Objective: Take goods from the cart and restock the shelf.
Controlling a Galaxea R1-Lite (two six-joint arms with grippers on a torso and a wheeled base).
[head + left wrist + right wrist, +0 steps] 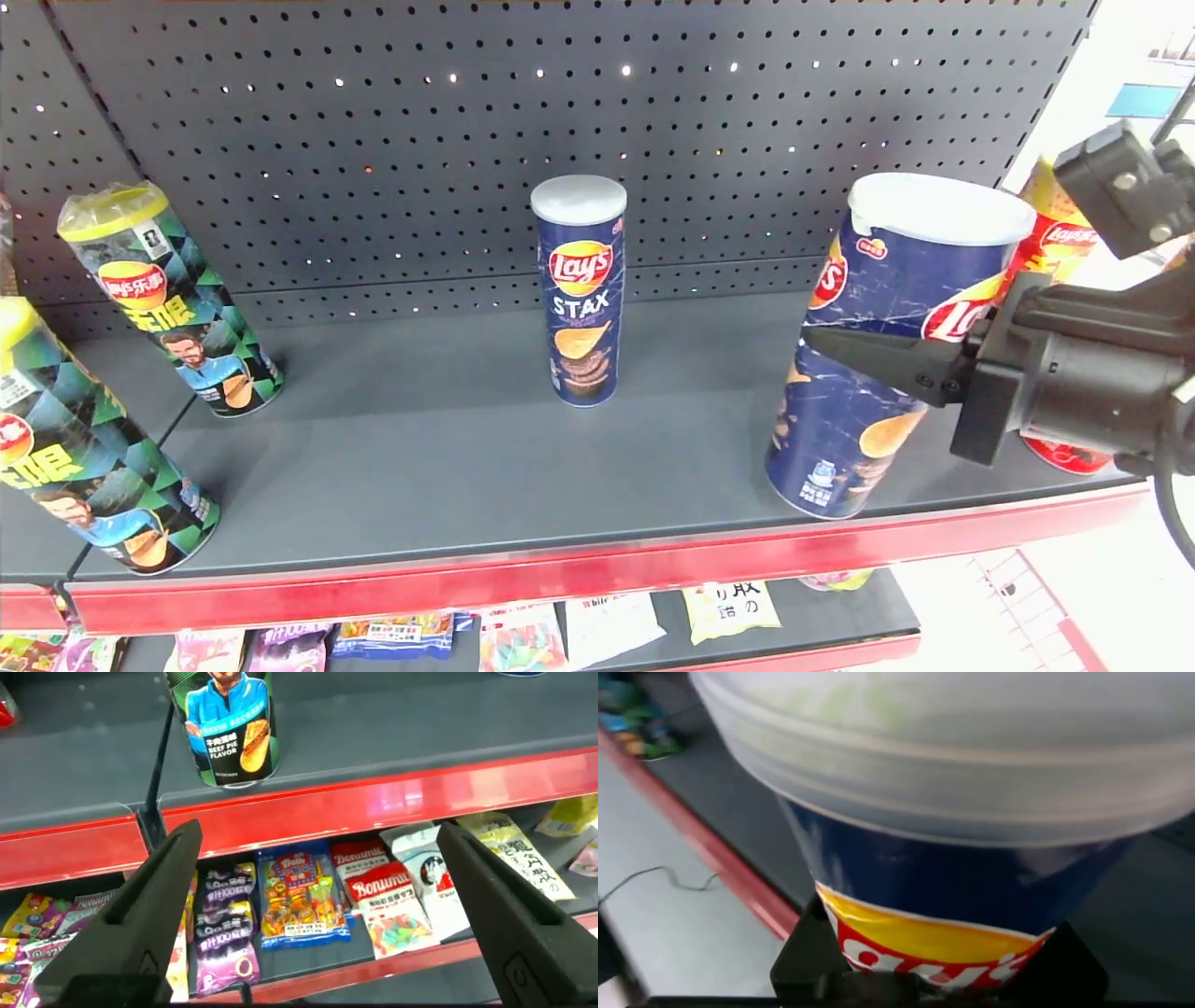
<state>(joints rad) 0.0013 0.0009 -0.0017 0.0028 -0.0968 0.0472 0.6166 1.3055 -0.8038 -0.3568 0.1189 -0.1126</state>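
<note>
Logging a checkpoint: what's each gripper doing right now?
Left gripper: open, empty.
Right gripper: shut on the tall blue cardboard chip can with white lid.

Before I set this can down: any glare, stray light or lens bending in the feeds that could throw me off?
Head view: wide-lens bending likely makes the green cans lean outward at the left edge, and light pricks through the pegboard holes. Left wrist view: a bright glare band on the red shelf lip. Right wrist view: the held can looms close, its lid washed pale.
</note>
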